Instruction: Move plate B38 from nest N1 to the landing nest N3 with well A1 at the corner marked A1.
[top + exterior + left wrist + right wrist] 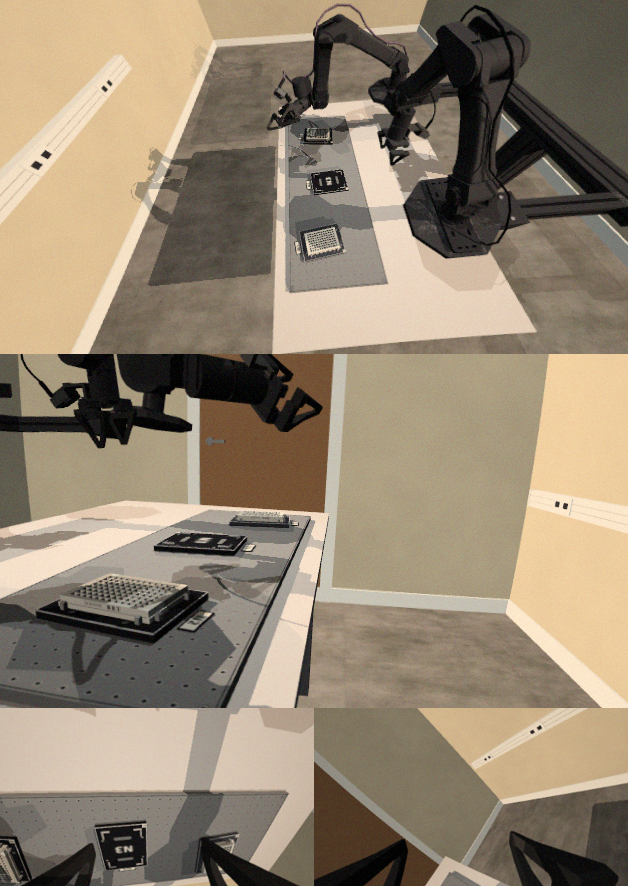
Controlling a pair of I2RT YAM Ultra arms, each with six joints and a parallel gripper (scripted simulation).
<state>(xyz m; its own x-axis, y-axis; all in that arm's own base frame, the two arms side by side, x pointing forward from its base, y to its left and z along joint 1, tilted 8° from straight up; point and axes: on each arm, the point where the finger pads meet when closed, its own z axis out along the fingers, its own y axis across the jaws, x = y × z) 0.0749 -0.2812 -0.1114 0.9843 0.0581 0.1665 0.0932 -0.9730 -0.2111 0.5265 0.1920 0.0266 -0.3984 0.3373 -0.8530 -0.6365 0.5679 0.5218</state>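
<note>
Plate B38 [318, 134] sits on nest N1 at the far end of the grey deck [330, 210]. It also shows in the exterior view [260, 518] and partly at the left edge of the left wrist view [222, 845]. The landing nest N3 [329, 181] is a black frame in the middle of the deck with nothing on it [200, 542] [121, 846]. Plate B83 [321, 241] [125, 596] sits on N2 at the near end. My left gripper [396, 156] [148, 845] is open, high over the white table beside N3. My right gripper [282, 119] [296, 408] is open, in the air past the deck's far corner near N1.
The near arm's base [457, 220] stands on a frame beam above the white table beside the deck. Small name signs lie next to the nests, such as the N2 sign [196, 620]. The table edge drops to the floor just beyond the deck's outer long side. A brown door [260, 454] is behind.
</note>
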